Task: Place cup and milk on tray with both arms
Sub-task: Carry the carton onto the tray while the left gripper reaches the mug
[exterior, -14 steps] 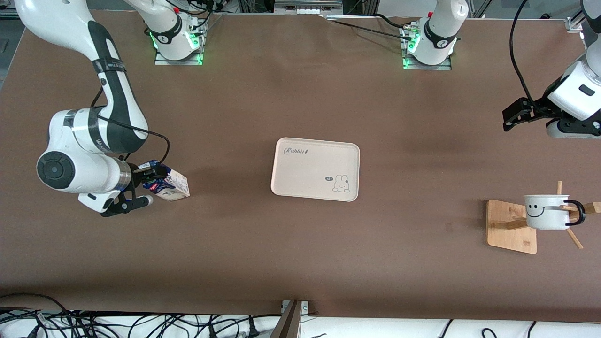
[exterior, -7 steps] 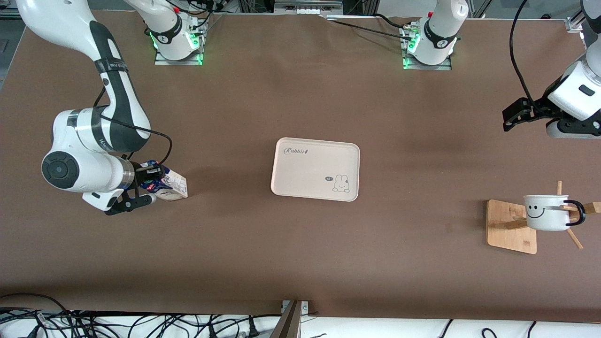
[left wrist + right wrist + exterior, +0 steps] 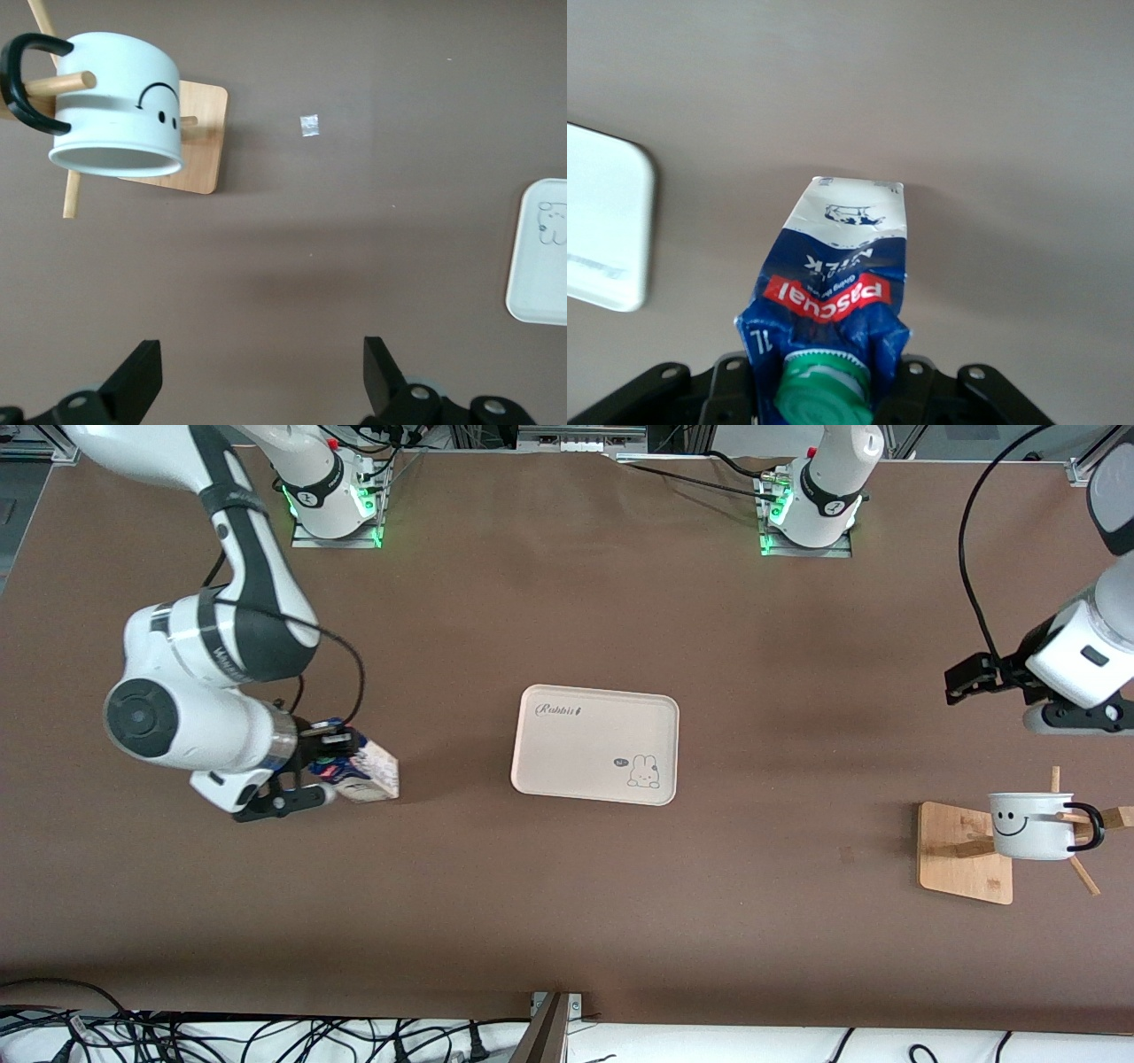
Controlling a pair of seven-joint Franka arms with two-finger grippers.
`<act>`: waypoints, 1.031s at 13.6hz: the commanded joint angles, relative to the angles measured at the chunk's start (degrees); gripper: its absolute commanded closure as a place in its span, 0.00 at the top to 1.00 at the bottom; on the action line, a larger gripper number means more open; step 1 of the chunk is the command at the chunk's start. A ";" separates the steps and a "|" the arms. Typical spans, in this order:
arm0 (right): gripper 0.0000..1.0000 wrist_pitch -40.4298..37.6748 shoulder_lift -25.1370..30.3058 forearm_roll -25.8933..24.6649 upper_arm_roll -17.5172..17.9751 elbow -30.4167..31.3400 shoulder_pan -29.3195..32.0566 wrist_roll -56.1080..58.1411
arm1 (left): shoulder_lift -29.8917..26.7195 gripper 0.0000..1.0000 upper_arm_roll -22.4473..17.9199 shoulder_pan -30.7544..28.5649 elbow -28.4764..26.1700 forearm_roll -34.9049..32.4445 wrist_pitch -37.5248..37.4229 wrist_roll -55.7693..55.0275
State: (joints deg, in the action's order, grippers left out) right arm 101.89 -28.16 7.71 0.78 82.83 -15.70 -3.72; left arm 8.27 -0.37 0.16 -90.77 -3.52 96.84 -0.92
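Note:
The milk [image 3: 365,773] is a blue and white carton with a green cap [image 3: 824,391]. My right gripper [image 3: 321,766] is shut on its crumpled top [image 3: 833,301] and holds it tilted, low over the table at the right arm's end. The cream tray [image 3: 594,744] lies at the table's middle, and its corner shows in the right wrist view [image 3: 602,230]. The white smiley cup [image 3: 1032,825] hangs on a peg of the wooden rack [image 3: 964,852] at the left arm's end. My left gripper [image 3: 966,677] is open and empty over bare table, apart from the cup [image 3: 115,102].
A small silvery scrap [image 3: 308,126] lies on the table near the rack's base [image 3: 202,142]. The tray's edge shows in the left wrist view [image 3: 540,257]. Cables hang along the table edge nearest the front camera [image 3: 266,1036].
My right arm has carried the milk some way toward the tray. My left gripper has shifted a little toward the cup's rack.

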 commanded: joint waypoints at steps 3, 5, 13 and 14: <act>0.42 0.50 -4.43 2.30 -0.16 -7.84 -10.38 -15.58 | -0.52 1.00 0.28 -3.93 -4.64 -0.79 15.86 -6.68; 0.42 3.39 -6.11 4.32 -0.25 -9.44 -14.16 -20.69 | -1.67 1.00 0.37 -4.55 -9.40 -0.79 24.95 -11.27; 0.42 14.56 -11.38 3.28 -0.51 -8.74 -21.82 -28.53 | -3.26 1.00 0.63 -8.59 -23.30 13.84 44.90 -25.10; 0.42 14.66 -11.74 2.49 -0.51 -8.30 -22.17 -29.06 | -2.83 1.00 0.63 -8.59 -23.92 15.89 47.54 -23.96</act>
State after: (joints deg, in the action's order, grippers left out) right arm 116.28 -38.86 10.87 0.95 75.57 -36.99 -31.47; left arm 6.95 -0.41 -7.65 -111.20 7.56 140.24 -25.70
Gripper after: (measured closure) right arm 0.581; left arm 0.000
